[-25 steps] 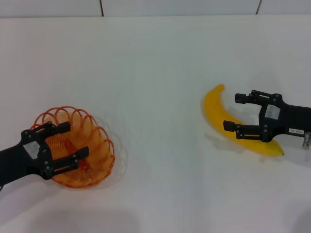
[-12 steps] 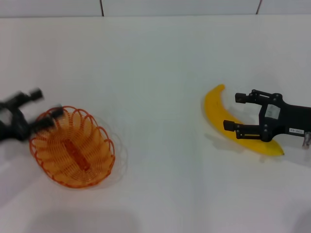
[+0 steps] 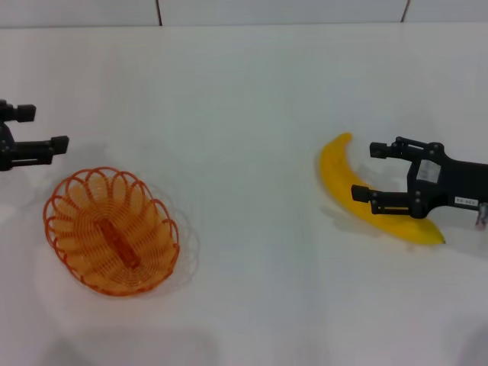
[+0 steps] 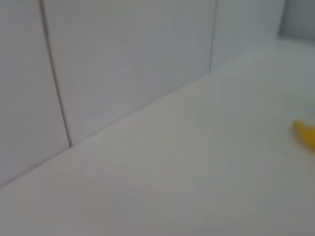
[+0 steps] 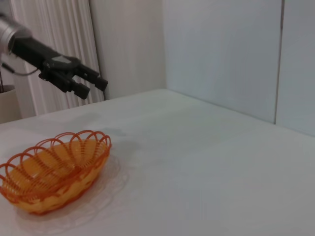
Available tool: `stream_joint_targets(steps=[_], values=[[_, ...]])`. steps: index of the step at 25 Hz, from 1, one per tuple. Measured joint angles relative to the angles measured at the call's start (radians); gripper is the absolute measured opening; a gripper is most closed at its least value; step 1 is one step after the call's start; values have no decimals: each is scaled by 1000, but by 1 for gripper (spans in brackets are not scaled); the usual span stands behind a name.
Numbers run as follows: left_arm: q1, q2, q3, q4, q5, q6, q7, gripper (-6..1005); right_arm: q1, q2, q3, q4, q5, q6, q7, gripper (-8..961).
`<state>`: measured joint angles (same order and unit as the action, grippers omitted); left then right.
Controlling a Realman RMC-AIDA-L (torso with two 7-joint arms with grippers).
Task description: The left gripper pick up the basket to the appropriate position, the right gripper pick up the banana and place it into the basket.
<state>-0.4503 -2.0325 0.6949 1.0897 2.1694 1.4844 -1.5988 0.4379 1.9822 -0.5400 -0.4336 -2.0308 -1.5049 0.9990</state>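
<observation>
The orange wire basket [image 3: 111,232] rests on the white table at the near left; it also shows in the right wrist view [image 5: 51,169]. My left gripper [image 3: 38,130] is open and empty, raised at the far left beyond the basket and apart from it; it shows in the right wrist view [image 5: 83,83] too. The yellow banana [image 3: 358,191] lies on the table at the right. My right gripper [image 3: 362,172] is open, its fingers raised above the banana. A yellow tip of the banana [image 4: 306,133] shows in the left wrist view.
The white table [image 3: 244,114] stretches between basket and banana. A grey panelled wall [image 3: 229,11] runs along the table's far edge. A white curtain [image 5: 54,49] hangs beyond the left arm in the right wrist view.
My left gripper has let go of the basket, lifted off it and drawn back to the far left. The basket stays on the table. The right gripper and banana have not moved.
</observation>
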Motion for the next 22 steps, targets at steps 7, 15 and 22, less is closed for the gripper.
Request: stream_joint_targets(steps=[7,15,22], values=[[-2,-7,166,134,99,-3,112,828,13,3,1,1,1,0,2,869],[-125,-4,269,-21,215,-89,131,829,18,6,0,1,-1,0,3,867],[-203,-5,272,-167,283,-146,151,828,23,6,0,1,-3,0,4,864]])
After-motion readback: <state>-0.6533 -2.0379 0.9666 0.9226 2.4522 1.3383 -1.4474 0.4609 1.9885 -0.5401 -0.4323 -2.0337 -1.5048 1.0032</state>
